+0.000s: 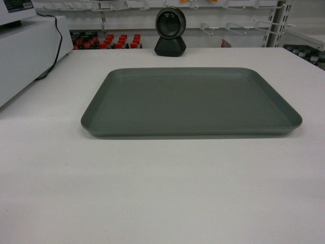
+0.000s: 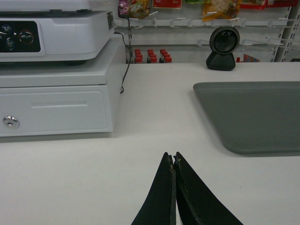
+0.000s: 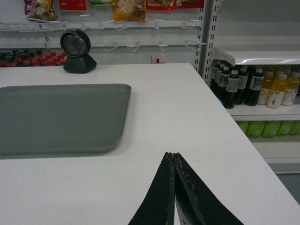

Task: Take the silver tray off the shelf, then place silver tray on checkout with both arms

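Observation:
The silver tray (image 1: 190, 101) lies flat on the white checkout top (image 1: 162, 193), in front of the black dome-shaped device (image 1: 170, 31). It holds nothing. My left gripper (image 2: 172, 155) is shut and empty over the bare tabletop, below and left of the silver tray (image 2: 253, 115). My right gripper (image 3: 173, 154) is also shut and empty, below and right of the silver tray's (image 3: 61, 117) near right corner. Neither gripper touches the tray, and neither shows in the head view. A shelf board (image 3: 255, 56) stands to the right of the checkout.
A white cash register on a drawer box (image 2: 56, 89) stands at the left of the checkout, with a black cable (image 2: 126, 61) behind it. Bottled drinks (image 3: 253, 86) fill the right-hand shelving. The table's right edge (image 3: 248, 140) runs near my right gripper. Peg hooks (image 1: 238, 25) hang behind.

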